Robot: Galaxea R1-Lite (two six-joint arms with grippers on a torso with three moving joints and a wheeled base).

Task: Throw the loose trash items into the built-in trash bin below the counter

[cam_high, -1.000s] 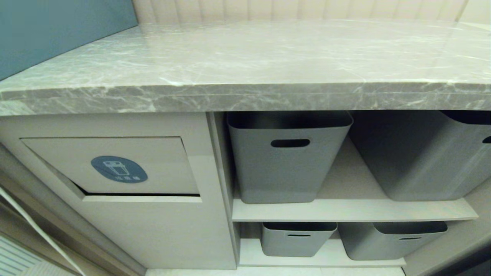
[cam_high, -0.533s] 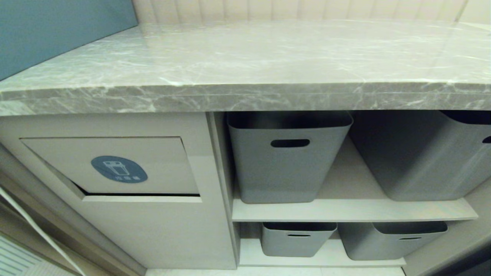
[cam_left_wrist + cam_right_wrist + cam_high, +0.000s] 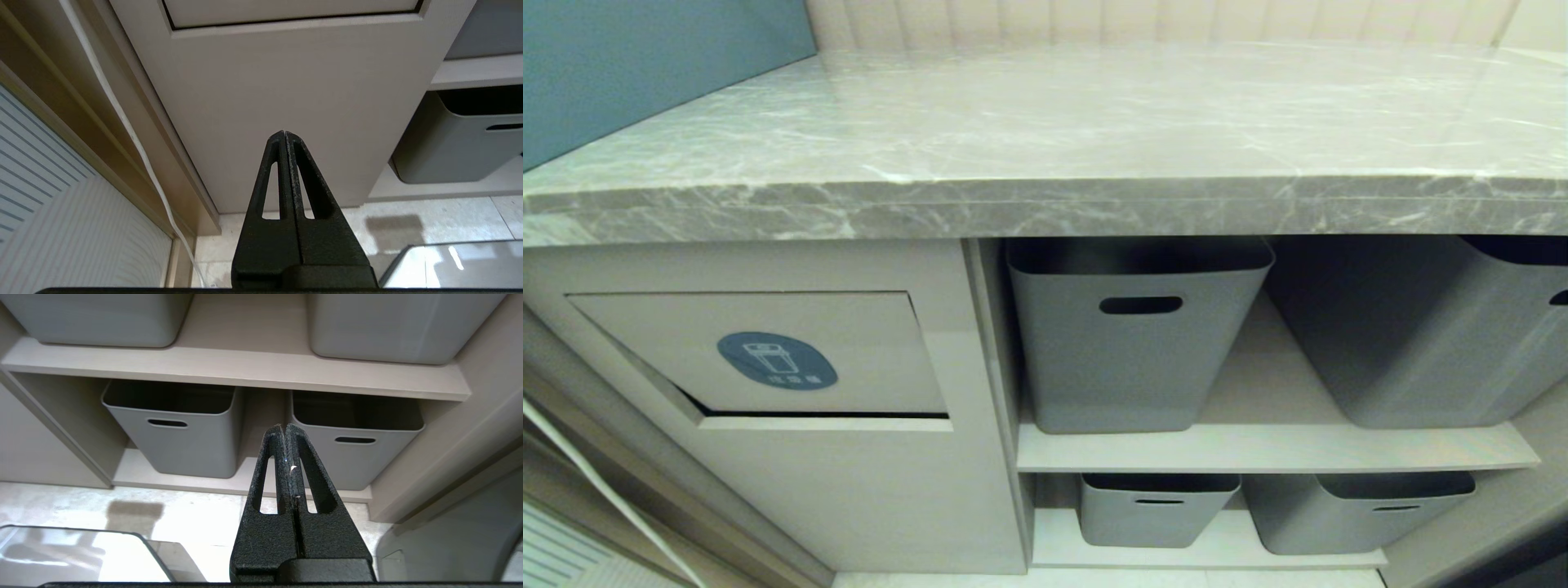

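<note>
only left gripper moved, grey tubs [image 3: 1139, 335] beside bin flap [image 3: 760, 351]

Soft indoor light, glare on counter [image 3: 1094, 122] — edges bowed

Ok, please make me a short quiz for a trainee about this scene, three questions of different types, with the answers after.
1. True or false: the left gripper is shut and holds nothing.
2. How many grey tubs does the head view show on the shelves to the right of the trash bin flap? A) two B) four C) six
3. Fill in: the counter shows no loose ____ on the part in view.

Key:
1. True. The right gripper is shut and empty too; both hang low in front of the cabinet.
2. B. Two stand on the upper shelf, such as the upper left tub, and two on the lower shelf.
3. trash.
</note>
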